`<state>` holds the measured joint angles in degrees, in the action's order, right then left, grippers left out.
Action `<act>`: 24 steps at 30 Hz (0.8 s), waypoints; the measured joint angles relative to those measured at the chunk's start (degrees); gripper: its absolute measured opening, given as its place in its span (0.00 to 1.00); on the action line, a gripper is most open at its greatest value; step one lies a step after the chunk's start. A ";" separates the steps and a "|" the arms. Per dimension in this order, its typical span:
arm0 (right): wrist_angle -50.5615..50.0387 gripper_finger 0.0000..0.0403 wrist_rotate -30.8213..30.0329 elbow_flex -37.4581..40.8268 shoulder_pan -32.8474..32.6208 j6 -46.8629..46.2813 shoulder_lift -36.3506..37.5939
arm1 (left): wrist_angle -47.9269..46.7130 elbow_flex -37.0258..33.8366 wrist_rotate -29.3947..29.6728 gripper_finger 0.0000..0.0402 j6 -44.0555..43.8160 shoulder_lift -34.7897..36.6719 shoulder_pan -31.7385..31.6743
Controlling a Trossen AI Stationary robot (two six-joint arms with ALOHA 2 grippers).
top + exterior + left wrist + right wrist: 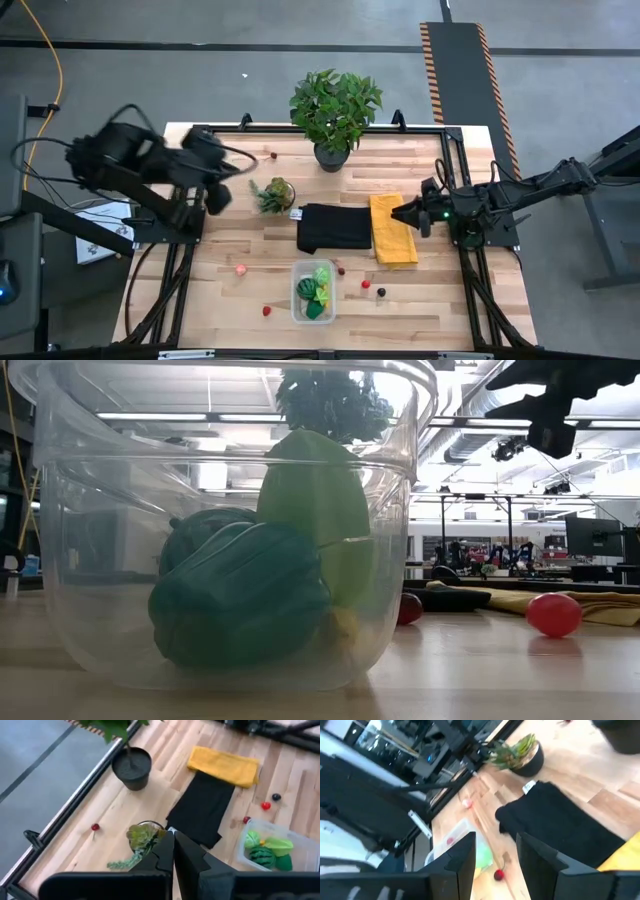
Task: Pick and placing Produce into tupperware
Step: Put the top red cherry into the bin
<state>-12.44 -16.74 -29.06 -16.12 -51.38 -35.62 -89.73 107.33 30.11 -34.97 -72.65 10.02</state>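
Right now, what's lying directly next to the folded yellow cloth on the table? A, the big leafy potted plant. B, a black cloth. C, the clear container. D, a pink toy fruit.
B: in the high view the black cloth lies edge to edge with the yellow cloth, while the clear container sits apart, nearer the table's front edge, and the leafy plant stands toward the back.

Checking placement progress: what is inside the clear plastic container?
The clear plastic container holds a dark green striped piece and lime-green pieces; a yellow bit is mostly covered behind them.
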 joint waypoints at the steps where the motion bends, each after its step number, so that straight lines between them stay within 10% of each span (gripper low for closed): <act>1: 0.19 0.33 -0.87 0.00 0.00 -0.34 0.00 | -0.08 -0.55 0.47 0.00 -0.14 1.35 0.00; 9: 0.67 0.33 -8.98 0.00 0.00 -2.63 -0.04 | 0.69 -12.76 5.11 0.00 -3.51 14.46 0.00; 24: 0.71 0.33 -15.90 0.00 0.02 -5.19 -0.04 | 29.18 -57.69 9.45 0.00 -8.17 45.09 -0.04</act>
<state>-11.73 -32.64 -29.06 -16.10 -56.58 -35.66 -60.55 49.64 39.56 -43.15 -27.56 9.98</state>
